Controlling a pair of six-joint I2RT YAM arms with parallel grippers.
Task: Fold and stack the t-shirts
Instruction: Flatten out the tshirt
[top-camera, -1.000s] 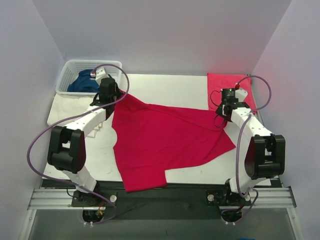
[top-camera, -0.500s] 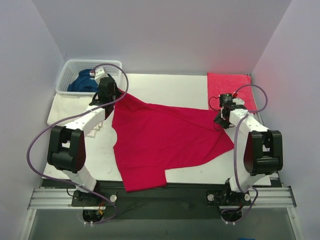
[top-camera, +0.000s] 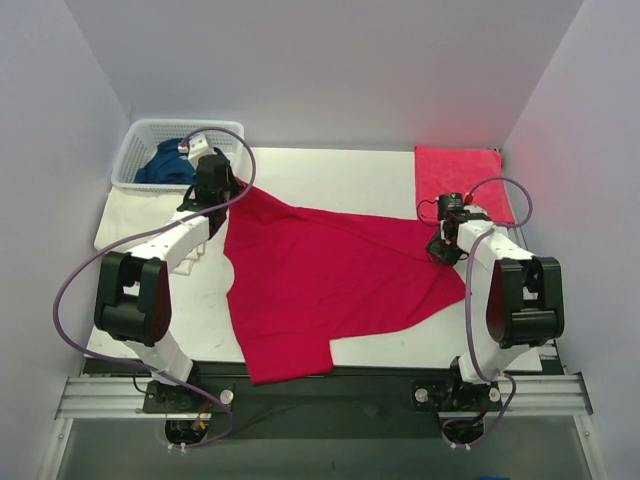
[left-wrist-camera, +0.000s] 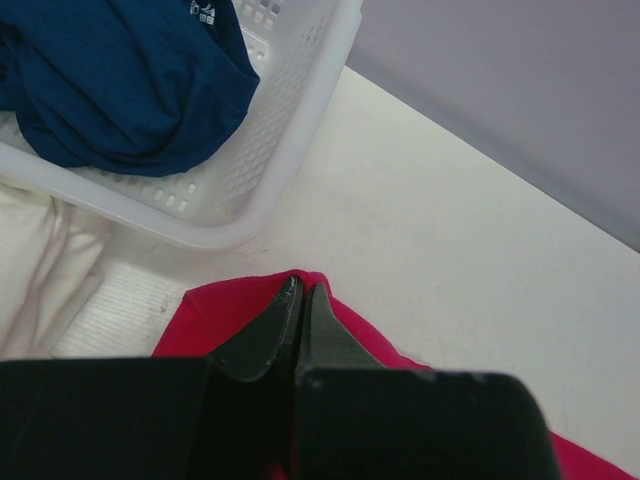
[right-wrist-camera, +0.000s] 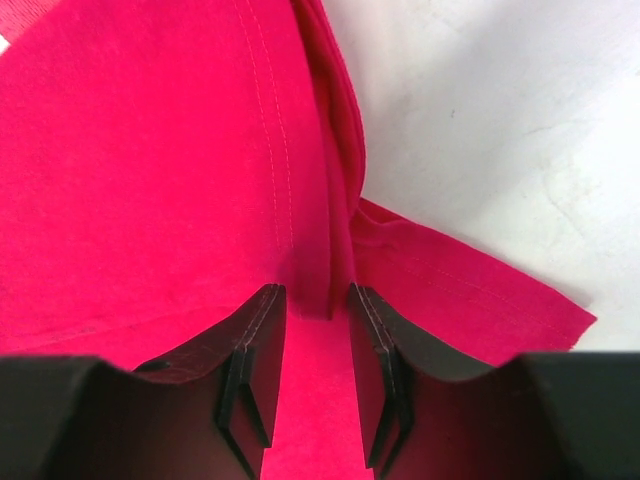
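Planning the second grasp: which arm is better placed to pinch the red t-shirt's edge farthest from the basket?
Right. The right gripper stands open astride a raised fold of the red t-shirt there; the left gripper is shut on its corner beside the basket.

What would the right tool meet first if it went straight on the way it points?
The right tool would likely meet the raised fold of the crimson red t-shirt just ahead.
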